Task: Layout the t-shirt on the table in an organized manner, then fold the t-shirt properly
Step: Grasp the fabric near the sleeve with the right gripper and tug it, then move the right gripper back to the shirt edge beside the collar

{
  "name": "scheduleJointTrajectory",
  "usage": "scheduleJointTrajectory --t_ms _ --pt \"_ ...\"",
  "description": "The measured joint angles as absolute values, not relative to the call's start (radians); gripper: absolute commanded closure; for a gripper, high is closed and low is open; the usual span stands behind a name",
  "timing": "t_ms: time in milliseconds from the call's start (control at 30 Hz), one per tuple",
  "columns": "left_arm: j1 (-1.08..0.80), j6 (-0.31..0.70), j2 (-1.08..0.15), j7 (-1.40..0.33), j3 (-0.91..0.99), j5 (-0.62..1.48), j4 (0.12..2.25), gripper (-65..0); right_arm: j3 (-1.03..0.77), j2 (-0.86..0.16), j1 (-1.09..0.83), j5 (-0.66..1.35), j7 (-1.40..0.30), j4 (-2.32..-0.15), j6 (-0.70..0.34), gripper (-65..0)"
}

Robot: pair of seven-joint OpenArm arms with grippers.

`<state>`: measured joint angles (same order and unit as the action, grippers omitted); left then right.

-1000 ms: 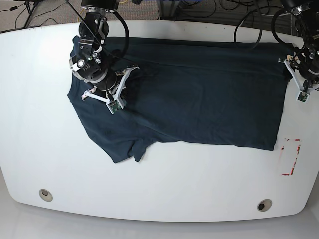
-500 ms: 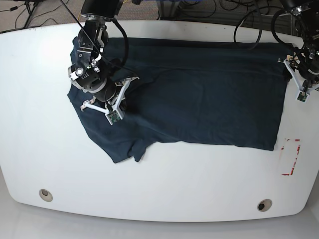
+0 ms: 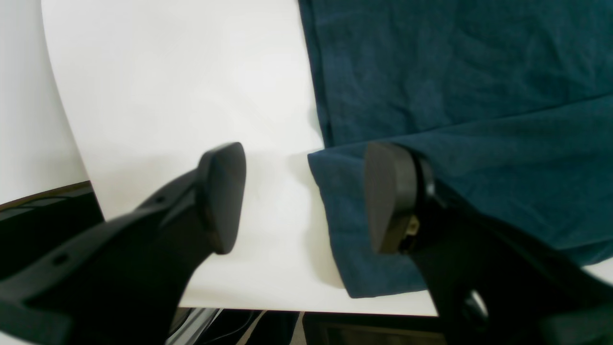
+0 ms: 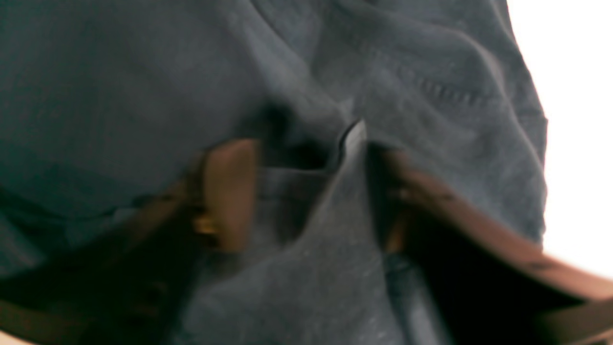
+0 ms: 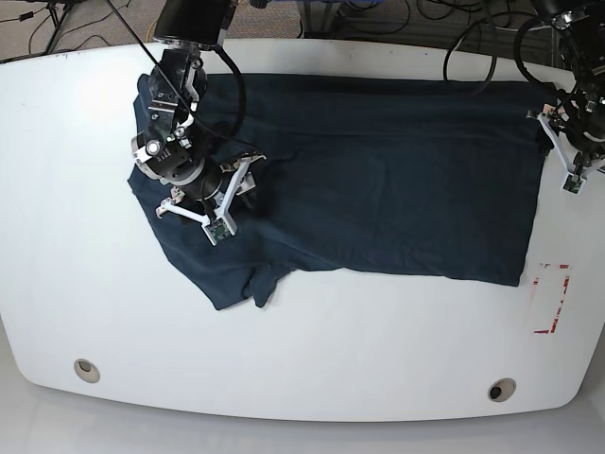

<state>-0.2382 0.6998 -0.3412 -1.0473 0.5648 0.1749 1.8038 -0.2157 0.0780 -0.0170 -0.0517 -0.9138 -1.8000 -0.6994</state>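
Note:
The dark navy t-shirt (image 5: pixel 378 180) lies spread across the white table (image 5: pixel 312 359), with one sleeve pointing to the front left. My right gripper (image 5: pixel 236 189) is held well above the shirt's left part. In the right wrist view this gripper (image 4: pixel 306 196) is open, and a raised ridge of the t-shirt (image 4: pixel 119 72) stands loose between its fingers. My left gripper (image 5: pixel 558 142) hovers at the shirt's right edge. It is open (image 3: pixel 301 196) over a folded corner of the t-shirt (image 3: pixel 455 72), with one finger above bare table (image 3: pixel 167 72).
Two round grommet holes (image 5: pixel 87 370) (image 5: pixel 502 390) sit near the front edge. A red-outlined rectangle (image 5: pixel 551 298) marks the right side. Cables (image 5: pixel 378 14) lie beyond the far edge. The table's edge runs close behind the left gripper.
The right gripper's jaws have parted, releasing the pinched cloth, and it has drifted slightly toward the front. The left arm has not moved.

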Motion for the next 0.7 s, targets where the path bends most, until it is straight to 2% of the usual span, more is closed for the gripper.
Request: scheduleJointTrajectory --t_ms 67,133,233,333,500,700 --pt "-0.238 0.7 -0.341 -1.047 0.554 0.175 1.803 -36.5 -0.216 0.078 -0.026 -0.056 -0.918 -1.827 -0.7 -59.1" --pt "-0.237 0.701 -0.34 -1.046 0.548 0.182 1.804 -36.5 -0.216 0.077 -0.047 -0.054 -0.913 -1.871 -0.699 -60.1" --pt "-0.237 0.7 -0.34 -1.047 0.547 0.18 1.805 -36.5 -0.217 0.074 -0.094 -0.056 -0.908 -1.954 -0.699 -57.1" --pt "-0.239 0.701 -0.339 -1.048 0.55 0.177 1.805 -36.5 -0.222 0.072 -0.151 -0.056 -0.908 -2.01 -0.699 -50.6" --pt "-0.239 0.7 -0.315 -1.047 0.559 0.176 1.806 -36.5 -0.276 0.066 -0.246 -0.041 -0.909 -2.016 -0.707 -42.5" --pt "-0.31 0.701 -0.299 -1.044 0.569 0.184 1.806 -36.5 -0.402 0.056 -0.323 -0.062 -0.917 -2.014 -0.694 -41.2"
